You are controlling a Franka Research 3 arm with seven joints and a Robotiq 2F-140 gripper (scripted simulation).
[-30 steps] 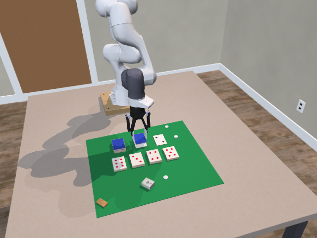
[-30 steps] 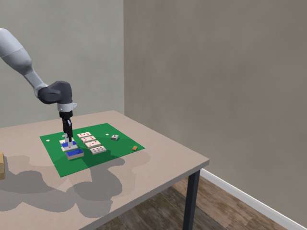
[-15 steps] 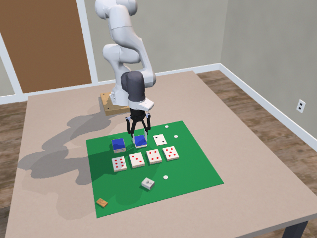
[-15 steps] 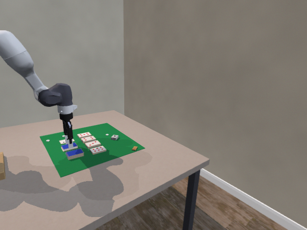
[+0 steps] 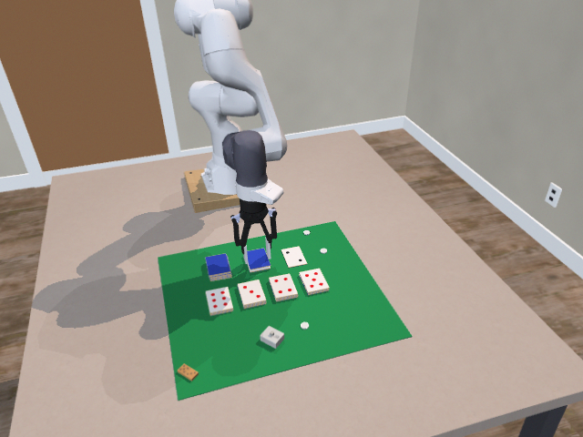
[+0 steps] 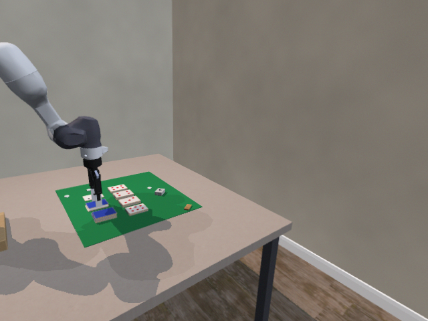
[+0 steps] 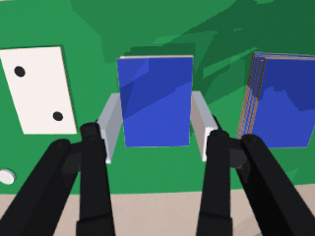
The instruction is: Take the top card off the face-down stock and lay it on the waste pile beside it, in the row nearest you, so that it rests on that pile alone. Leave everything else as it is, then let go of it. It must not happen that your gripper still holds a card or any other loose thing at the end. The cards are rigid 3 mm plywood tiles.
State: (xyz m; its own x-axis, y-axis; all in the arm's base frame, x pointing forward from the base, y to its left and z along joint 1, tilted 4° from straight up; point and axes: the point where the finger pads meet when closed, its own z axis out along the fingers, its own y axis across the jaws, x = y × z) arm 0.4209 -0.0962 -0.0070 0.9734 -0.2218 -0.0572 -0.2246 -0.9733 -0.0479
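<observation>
The card [image 7: 157, 100], blue back up, sits between the two pale pads [image 7: 110, 127] of the gripper [image 5: 256, 248], which is closed on its long edges at a middling width. It hangs low over the waste pile [image 5: 259, 268], whose pale edge shows just under it in the top view; whether card and pile already touch I cannot tell. The stock [image 5: 218, 265], a thicker blue-backed stack, stands just beside it, toward the table's left edge as the top view shows it. On the other side lies a white card with two black pips [image 5: 293, 256], and four red-pip cards [image 5: 266, 291] form the next row, toward the table's near edge. All rest on the green mat [image 5: 357, 300].

The step in hand looks like the set-down, the carry being nearly done. The next move calls for a short straight descent until the card lies flat on the pile, squared to it so no corner overhangs onto the mat or the stock. Then the fingers must open and rise straight up without dragging the tile.
</observation>
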